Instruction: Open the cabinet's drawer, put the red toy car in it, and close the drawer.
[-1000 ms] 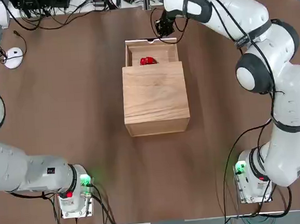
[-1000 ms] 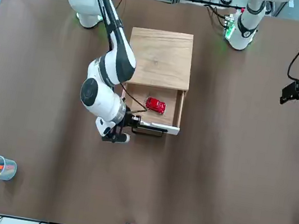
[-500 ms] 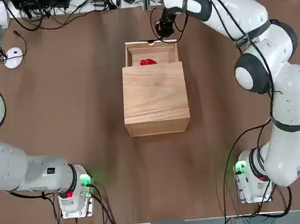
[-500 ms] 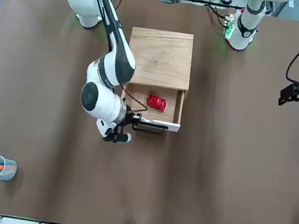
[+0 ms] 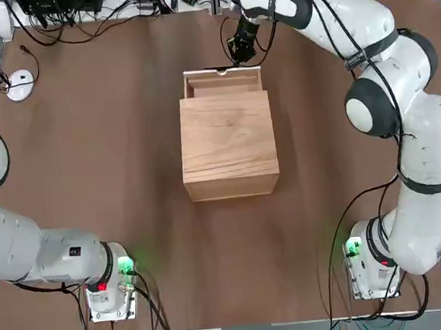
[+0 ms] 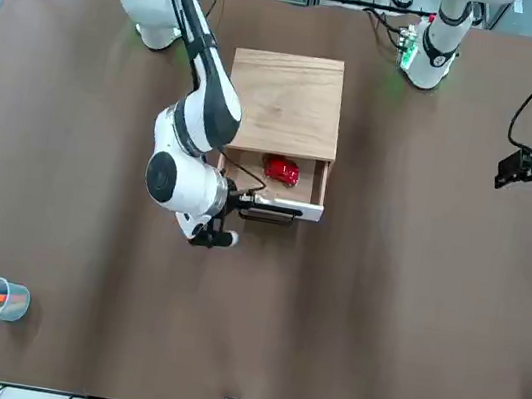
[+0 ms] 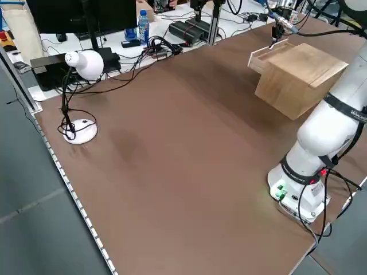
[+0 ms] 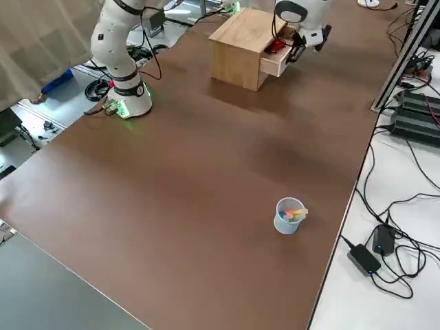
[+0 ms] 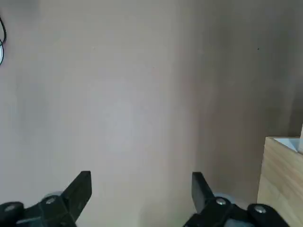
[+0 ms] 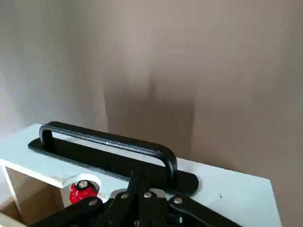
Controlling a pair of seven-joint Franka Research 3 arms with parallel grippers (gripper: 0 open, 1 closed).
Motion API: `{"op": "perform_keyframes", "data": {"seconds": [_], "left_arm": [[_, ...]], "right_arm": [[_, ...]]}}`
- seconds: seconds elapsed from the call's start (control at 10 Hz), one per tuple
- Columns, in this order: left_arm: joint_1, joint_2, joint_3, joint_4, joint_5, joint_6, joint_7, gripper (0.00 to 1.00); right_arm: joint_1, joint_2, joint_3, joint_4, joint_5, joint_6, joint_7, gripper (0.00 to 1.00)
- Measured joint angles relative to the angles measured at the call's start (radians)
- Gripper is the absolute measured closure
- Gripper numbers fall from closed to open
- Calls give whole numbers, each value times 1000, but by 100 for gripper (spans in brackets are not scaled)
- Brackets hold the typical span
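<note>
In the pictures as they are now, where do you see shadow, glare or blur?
Right wrist view: a dark shadow lies on the table behind the drawer's black handle. Left wrist view: soft and hazy, the table pale. Top view: green lights glow at both arm bases; the wooden box is evenly lit.

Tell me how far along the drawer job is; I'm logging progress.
Done: the drawer has been opened and the red toy car lies inside it. In hand: the right tool, shut, is at the drawer's black handle, with the drawer only partly out of the cabinet. Left: closing it fully. The left tool is open, parked away.
</note>
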Motion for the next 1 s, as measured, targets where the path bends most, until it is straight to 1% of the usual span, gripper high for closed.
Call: {"op": "perform_keyframes", "data": {"seconds": [0.4,1.0], "left_arm": [[0,1,0,1,0,7,0,7],[-1,1,-1,3,-1,49,0,8]], "right_arm": [[0,-1,11,0,7,-82,0,99],[1,-2,23,0,10,-192,0,99]]}}
